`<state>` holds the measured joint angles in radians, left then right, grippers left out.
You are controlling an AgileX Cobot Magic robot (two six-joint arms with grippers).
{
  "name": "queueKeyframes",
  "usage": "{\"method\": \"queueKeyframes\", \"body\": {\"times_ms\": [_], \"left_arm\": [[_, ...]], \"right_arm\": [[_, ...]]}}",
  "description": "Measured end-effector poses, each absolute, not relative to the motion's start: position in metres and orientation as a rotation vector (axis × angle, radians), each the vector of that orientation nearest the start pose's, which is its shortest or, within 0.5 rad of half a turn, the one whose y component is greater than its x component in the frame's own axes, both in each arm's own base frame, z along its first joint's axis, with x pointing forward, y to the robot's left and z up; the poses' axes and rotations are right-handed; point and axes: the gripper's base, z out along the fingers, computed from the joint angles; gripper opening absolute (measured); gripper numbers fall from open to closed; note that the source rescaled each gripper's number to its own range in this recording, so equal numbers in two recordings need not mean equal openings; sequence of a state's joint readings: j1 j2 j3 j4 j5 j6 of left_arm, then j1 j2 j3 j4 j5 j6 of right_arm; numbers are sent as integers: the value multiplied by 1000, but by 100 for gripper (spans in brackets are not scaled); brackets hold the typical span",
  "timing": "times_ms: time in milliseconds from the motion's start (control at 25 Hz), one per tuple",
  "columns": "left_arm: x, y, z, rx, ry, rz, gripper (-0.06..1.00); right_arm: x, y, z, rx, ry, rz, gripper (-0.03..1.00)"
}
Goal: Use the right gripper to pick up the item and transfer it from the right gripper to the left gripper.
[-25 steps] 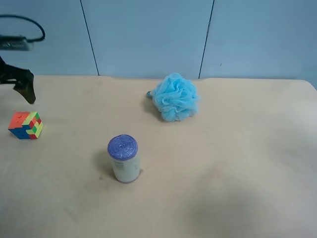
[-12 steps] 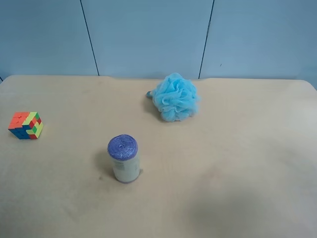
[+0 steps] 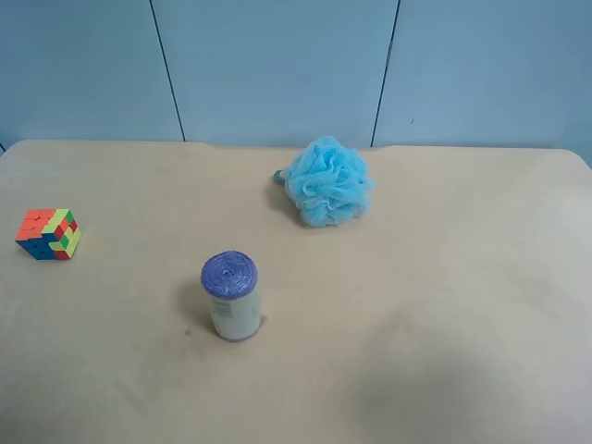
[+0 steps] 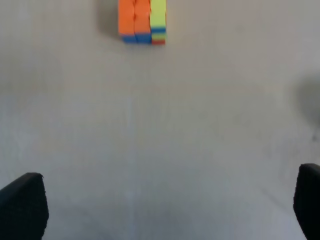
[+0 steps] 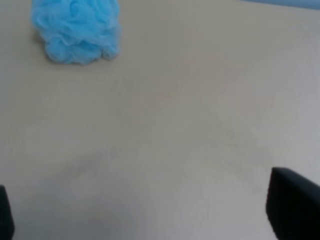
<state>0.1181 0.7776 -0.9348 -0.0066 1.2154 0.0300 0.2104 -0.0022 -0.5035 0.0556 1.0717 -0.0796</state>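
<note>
Exterior high view shows a pale beige wooden table (image 3: pixel 444 305) in front of a blue panelled wall (image 3: pixel 277 65), with neither arm inside the frame. The small multicoloured puzzle cube (image 3: pixel 48 233), with orange, yellow, green, red and blue squares, sits at the far left edge of the frame, flat on the table and touched by nothing. A white cylinder with a purple top (image 3: pixel 231 296) stands upright at lower centre-left, well apart from the cube. A fluffy light-blue bath pouf (image 3: pixel 327 181) lies at upper centre.

From the left wrist view, the cube (image 4: pixel 142 21) lies at the top of the frame. The left gripper (image 4: pixel 165 210) is spread wide and grasps nothing; its black fingertips (image 4: pixel 22 205) show only at the lower corners.

From the right wrist view, the pouf (image 5: pixel 76 29) fills the upper left corner. The right gripper (image 5: pixel 150 220) is likewise spread and empty, one dark fingertip (image 5: pixel 292 202) at lower right over bare table.
</note>
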Motion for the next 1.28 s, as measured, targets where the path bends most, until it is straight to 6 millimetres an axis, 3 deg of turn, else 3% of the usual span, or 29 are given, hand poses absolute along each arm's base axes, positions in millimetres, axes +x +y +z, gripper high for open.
{"method": "queueKeyframes", "body": {"times_ms": [400, 760, 920, 1280], "left_arm": [[43, 2, 316, -131, 2408, 19, 100], [-6, -5, 282, -114, 2216, 9, 100], [-17, -5, 281, -111, 2125, 35, 100], [-12, -1, 282, -114, 2062, 78, 100]], "right_arm": [[-7, 3, 277, -300, 2030, 148, 99], [-7, 3, 277, -300, 2030, 148, 99], [-7, 3, 277, -300, 2030, 148, 99], [-7, 3, 277, -300, 2030, 148, 99]]}}
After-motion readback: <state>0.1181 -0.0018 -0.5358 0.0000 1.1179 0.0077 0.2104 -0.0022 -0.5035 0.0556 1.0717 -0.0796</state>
